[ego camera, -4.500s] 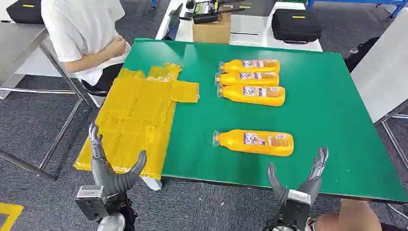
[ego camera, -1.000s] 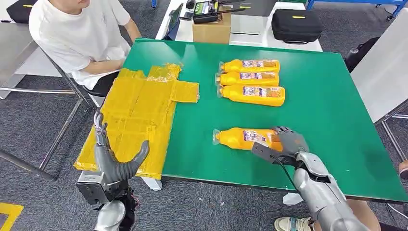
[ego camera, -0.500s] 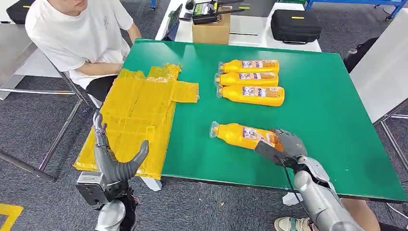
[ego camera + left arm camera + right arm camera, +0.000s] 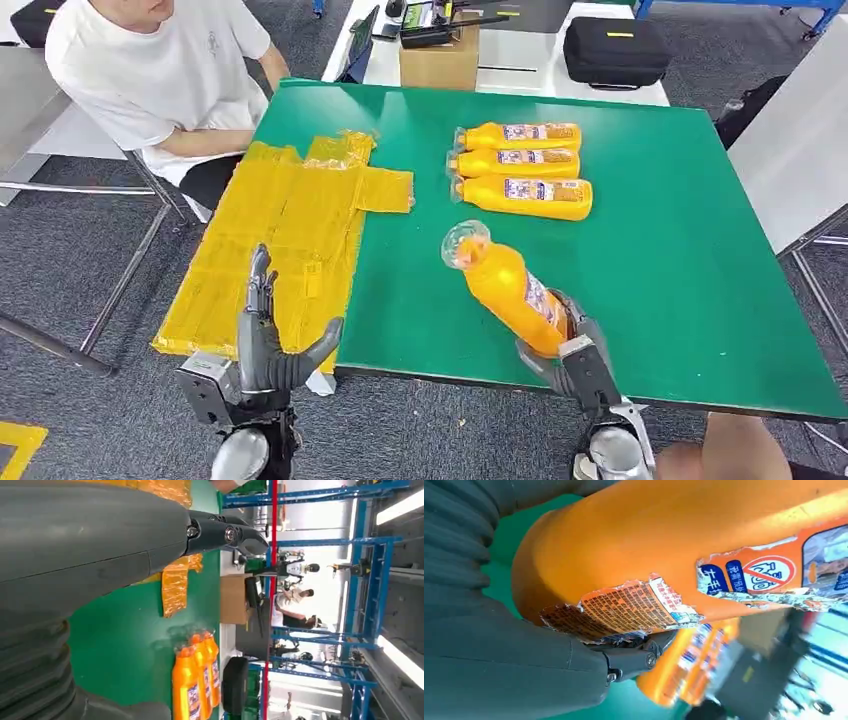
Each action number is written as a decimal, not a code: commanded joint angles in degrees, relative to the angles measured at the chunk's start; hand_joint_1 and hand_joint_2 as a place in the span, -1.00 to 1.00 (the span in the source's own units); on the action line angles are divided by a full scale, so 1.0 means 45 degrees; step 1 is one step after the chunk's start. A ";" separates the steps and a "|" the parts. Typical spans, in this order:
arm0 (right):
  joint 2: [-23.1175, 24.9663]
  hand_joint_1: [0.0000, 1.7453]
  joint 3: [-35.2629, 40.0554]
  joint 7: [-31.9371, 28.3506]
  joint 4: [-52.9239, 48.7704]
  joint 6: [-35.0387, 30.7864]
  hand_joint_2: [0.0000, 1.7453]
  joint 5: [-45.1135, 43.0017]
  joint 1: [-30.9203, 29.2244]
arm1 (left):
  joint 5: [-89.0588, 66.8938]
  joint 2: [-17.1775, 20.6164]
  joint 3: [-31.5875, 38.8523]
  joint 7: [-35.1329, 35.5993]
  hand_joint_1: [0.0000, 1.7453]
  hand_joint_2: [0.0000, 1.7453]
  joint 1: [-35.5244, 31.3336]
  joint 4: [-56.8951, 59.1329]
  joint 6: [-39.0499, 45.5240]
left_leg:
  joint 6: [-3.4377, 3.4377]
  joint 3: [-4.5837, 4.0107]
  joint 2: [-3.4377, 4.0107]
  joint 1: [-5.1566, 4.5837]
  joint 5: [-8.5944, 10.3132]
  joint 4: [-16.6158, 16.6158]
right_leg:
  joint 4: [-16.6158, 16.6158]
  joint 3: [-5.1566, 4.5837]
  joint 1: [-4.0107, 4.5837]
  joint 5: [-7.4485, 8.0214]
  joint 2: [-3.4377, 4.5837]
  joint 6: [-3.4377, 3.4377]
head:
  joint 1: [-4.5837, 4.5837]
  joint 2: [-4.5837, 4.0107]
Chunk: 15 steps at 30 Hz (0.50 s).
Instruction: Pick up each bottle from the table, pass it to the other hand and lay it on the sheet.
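Now my right hand grips the bottle, lifted off the table; left hand open, handover next.

A workshop or lab: blue steel racks, worktables, black equipment cases, grey carpet floor.

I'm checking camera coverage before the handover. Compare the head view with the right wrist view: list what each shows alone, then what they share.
Head view alone: the yellow sheet, the open left hand raised near it, and a seated person.

Right wrist view alone: the torn label close up on the held bottle.

Both: the right hand gripping that bottle, the green table, the row of bottles behind, a cardboard box and a black case.
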 commanded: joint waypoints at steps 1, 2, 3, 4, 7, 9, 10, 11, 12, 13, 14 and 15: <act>0.2459 1.00 -0.0998 -0.1154 -0.3087 -0.0800 1.00 -0.2526 0.0877 | -0.0496 0.0967 -0.1829 0.1247 -1.00 1.00 -0.0082 0.0939 -0.2012 | -0.0023 0.0044 0.0019 -0.0001 -0.0020 -0.0001 | 0.0011 0.0034 0.0003 -0.0024 0.0003 -0.0032 | 0.0005 0.0000; 0.2611 1.00 -0.0771 -0.1349 -0.3146 -0.1002 1.00 -0.2799 0.0744 | -0.0443 0.1056 -0.2136 0.1192 -1.00 1.00 -0.0071 0.0969 -0.2594 | -0.0018 0.0025 0.0001 -0.0006 -0.0009 -0.0005 | 0.0009 0.0018 -0.0003 -0.0016 -0.0001 -0.0025 | 0.0010 0.0000; 0.2692 1.00 -0.0375 -0.1420 -0.2997 -0.1143 1.00 -0.2837 0.0512 | -0.0402 0.1103 -0.2489 0.1187 -1.00 1.00 -0.0124 0.1090 -0.3149 | -0.0020 0.0032 0.0020 -0.0003 -0.0014 -0.0006 | 0.0007 0.0020 0.0000 -0.0013 0.0019 -0.0027 | 0.0005 0.0000; 0.2640 1.00 0.0039 -0.1126 -0.2662 -0.1036 1.00 -0.2904 0.0281 | -0.0398 0.1150 -0.2737 0.1131 -1.00 1.00 -0.0143 0.1083 -0.3459 | -0.0016 0.0026 0.0039 -0.0004 -0.0011 -0.0007 | 0.0007 0.0008 -0.0001 -0.0005 0.0033 -0.0023 | 0.0000 0.0000; 0.2099 1.00 0.1738 -0.0292 -0.0751 -0.0253 1.00 -0.1545 -0.0609 | -0.0283 0.1472 -0.3383 0.0893 -1.00 1.00 -0.0195 0.0827 -0.4343 | -0.0021 0.0056 0.0068 0.0007 -0.0019 -0.0012 | -0.0006 0.0038 0.0011 -0.0006 0.0045 -0.0029 | 0.0005 0.0000; 0.2379 1.00 0.2503 -0.0909 0.0701 -0.0382 1.00 -0.0575 -0.1006 | 0.0445 0.1496 -0.3521 0.1044 -1.00 1.00 -0.0349 0.0754 -0.5471 | -0.0014 0.0044 0.0071 0.0011 -0.0009 -0.0016 | -0.0014 0.0029 0.0014 0.0008 0.0052 -0.0018 | 0.0010 0.0000; 0.2509 1.00 0.2576 -0.1075 0.0989 -0.0556 1.00 -0.0495 -0.1034 | 0.0455 0.1465 -0.3520 0.1075 -1.00 1.00 -0.0389 0.0755 -0.5494 | -0.0025 0.0085 0.0124 0.0018 -0.0026 -0.0019 | -0.0018 0.0055 0.0023 0.0006 0.0096 -0.0033 | 0.0005 0.0000; 0.2509 1.00 0.2576 -0.1075 0.0989 -0.0556 1.00 -0.0495 -0.1034 | 0.0455 0.1465 -0.3520 0.1075 -1.00 1.00 -0.0389 0.0755 -0.5494 | -0.0026 0.0086 0.0137 0.0019 -0.0023 -0.0026 | -0.0023 0.0057 0.0024 0.0010 0.0099 -0.0033 | 0.0005 0.0000; 0.2509 1.00 0.2576 -0.1075 0.0989 -0.0556 1.00 -0.0495 -0.1034 | 0.0455 0.1465 -0.3520 0.1075 -1.00 1.00 -0.0389 0.0755 -0.5494 | -0.0022 0.0062 0.0106 0.0022 -0.0014 -0.0021 | -0.0020 0.0046 0.0026 0.0008 0.0064 -0.0028 | 0.0005 -0.0005; 0.2408 1.00 0.2960 -0.1048 0.1281 -0.0393 1.00 -0.0127 -0.1159 | 0.2361 0.1415 -0.3433 0.1435 -1.00 1.00 -0.0455 0.0982 -0.7169 | -0.0029 0.0095 0.0113 0.0023 -0.0023 -0.0028 | -0.0022 0.0071 0.0028 -0.0003 0.0064 -0.0040 | 0.0005 0.0000; 0.2447 1.00 0.3593 -0.1100 0.1675 -0.0306 1.00 0.0475 -0.1253 | 0.3923 0.1394 -0.3341 0.2061 -1.00 1.00 -0.0523 0.1221 -0.8341 | -0.0023 0.0073 0.0078 0.0014 -0.0011 -0.0025 | -0.0015 0.0054 0.0018 -0.0005 0.0031 -0.0031 | 0.0005 0.0000; 0.2795 1.00 0.4113 -0.1237 0.2185 -0.0375 1.00 0.0823 -0.1174 | 0.2819 0.1367 -0.3375 0.1354 -1.00 1.00 -0.0550 0.1010 -0.7523 | -0.0030 0.0108 0.0083 0.0023 -0.0021 -0.0031 | -0.0027 0.0086 0.0029 -0.0010 0.0036 -0.0041 | 0.0005 0.0000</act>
